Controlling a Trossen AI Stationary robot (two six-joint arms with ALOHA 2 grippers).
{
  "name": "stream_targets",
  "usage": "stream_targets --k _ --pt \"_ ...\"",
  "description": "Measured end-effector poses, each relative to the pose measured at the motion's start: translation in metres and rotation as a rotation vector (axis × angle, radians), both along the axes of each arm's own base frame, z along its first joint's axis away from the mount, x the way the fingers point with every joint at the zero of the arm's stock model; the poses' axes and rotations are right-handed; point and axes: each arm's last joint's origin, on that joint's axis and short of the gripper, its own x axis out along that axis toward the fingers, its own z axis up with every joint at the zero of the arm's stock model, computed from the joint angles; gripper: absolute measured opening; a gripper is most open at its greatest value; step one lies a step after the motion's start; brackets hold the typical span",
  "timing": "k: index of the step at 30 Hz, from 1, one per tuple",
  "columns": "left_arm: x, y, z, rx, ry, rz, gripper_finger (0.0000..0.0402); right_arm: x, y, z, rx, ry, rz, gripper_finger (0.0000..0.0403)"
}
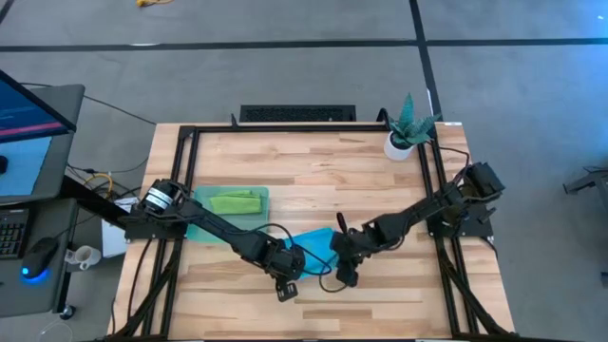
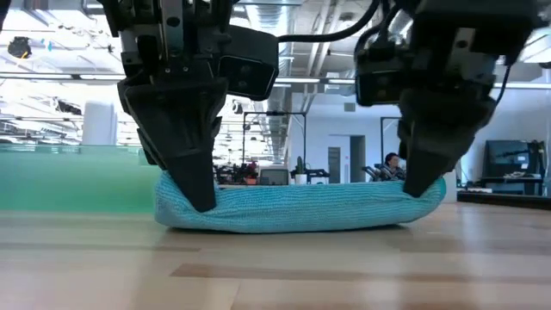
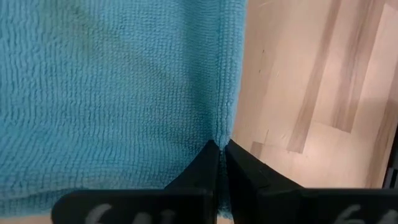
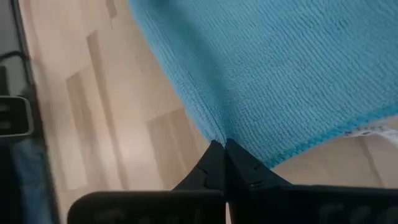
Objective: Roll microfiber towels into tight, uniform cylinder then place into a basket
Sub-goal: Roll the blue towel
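The sky blue towel [image 1: 313, 245] lies on the table near its front edge, between my two grippers; in the low view [image 2: 301, 207] it shows as a low bundle. My left gripper [image 1: 285, 274] is shut on its left end and my right gripper [image 1: 344, 271] is shut on its right end. The lime green towel [image 1: 235, 200] lies rolled in the teal basket [image 1: 204, 220] at the table's left; the basket also shows in the low view [image 2: 69, 176]. My left gripper pinches the towel's hemmed side edge [image 3: 219, 134] between its two fingers at the towel's left end [image 2: 185, 202]. The fingers come from above, pointing down. The towel rests on the table below them. My right gripper pinches the towel's edge [image 4: 214, 134] beside a corner, between its two fingers, at the towel's right end [image 2: 430, 191]. The fingers come from above, pointing down. This end sits slightly raised; the rest lies on the table.
A potted green plant [image 1: 408, 128] stands at the table's far right corner. Bare wood [image 1: 313, 161] lies between the towel and the far edge. A desk with a monitor [image 1: 28, 114] stands left of the table.
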Motion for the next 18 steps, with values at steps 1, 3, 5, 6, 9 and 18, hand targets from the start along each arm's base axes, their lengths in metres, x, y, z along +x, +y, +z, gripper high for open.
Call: stream_targets --k 1,3,5,6,9,18 --pt "0.0 0.0 0.0 0.003 -0.003 -0.008 0.0006 0.001 -0.004 0.0 0.024 0.01 -0.005 0.0011" --pt "0.0 0.0 0.0 0.007 -0.005 -0.018 0.0006 0.004 -0.011 0.0 0.069 0.027 -0.016 0.0013" --pt "0.0 0.0 0.0 0.013 -0.01 -0.034 0.0006 0.007 -0.019 0.001 0.104 0.039 -0.024 0.0014" --pt "0.0 0.0 0.0 0.015 -0.012 -0.039 0.0006 0.008 -0.022 0.001 0.12 0.044 -0.028 0.0013" --pt "0.0 0.0 0.0 0.02 -0.016 -0.054 0.0006 0.011 -0.034 0.001 0.159 0.053 -0.044 0.001" --pt "0.001 0.0 0.001 0.036 -0.031 -0.074 0.0006 0.019 -0.07 0.002 0.246 0.072 -0.155 0.0011"
